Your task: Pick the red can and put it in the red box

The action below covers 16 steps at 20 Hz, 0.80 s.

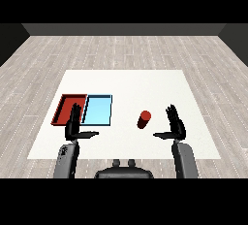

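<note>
Red can (144, 120) stands upright, long axis vertical.

We see a pale grey wood-plank floor (131, 52) running back to a dark grey wall (121, 29) at the far end, w/ darker side walls left & right. A flat white rectangular table (145, 86) sits mid-room on the planks. Light is even, no strong shadows.
</note>
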### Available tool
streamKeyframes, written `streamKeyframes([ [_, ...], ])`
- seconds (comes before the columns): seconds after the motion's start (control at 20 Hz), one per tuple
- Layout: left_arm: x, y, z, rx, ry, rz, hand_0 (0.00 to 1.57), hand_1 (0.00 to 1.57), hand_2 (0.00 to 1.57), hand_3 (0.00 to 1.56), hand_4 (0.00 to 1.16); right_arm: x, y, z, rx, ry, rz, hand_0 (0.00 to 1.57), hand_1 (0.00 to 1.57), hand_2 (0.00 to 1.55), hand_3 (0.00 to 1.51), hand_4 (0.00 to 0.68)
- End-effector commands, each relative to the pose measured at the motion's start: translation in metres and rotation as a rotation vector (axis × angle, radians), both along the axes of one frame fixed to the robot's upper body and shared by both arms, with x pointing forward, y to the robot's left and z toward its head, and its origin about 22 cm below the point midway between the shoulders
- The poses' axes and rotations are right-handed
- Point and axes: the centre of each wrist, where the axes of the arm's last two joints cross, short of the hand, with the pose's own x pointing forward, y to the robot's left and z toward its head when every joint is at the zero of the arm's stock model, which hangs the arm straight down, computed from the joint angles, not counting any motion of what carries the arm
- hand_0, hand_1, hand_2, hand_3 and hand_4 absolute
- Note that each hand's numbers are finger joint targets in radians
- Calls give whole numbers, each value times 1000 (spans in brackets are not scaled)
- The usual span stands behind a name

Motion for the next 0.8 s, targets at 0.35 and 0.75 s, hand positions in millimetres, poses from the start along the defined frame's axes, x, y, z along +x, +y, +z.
streamKeyframes([
  [0.35, 8, -6, 2, -43, 12, -14, 0, 0, 0, 0, 0, -1, 28, 11, 83, 30, 18, 0, 0, 0, 0, 0],
  [0.75, 20, 15, 7, -46, -13, -16, 0, 0, 0, 0, 0, 24, 44, -45, 109, 72, 27, 0, 0, 0, 0, 0],
])
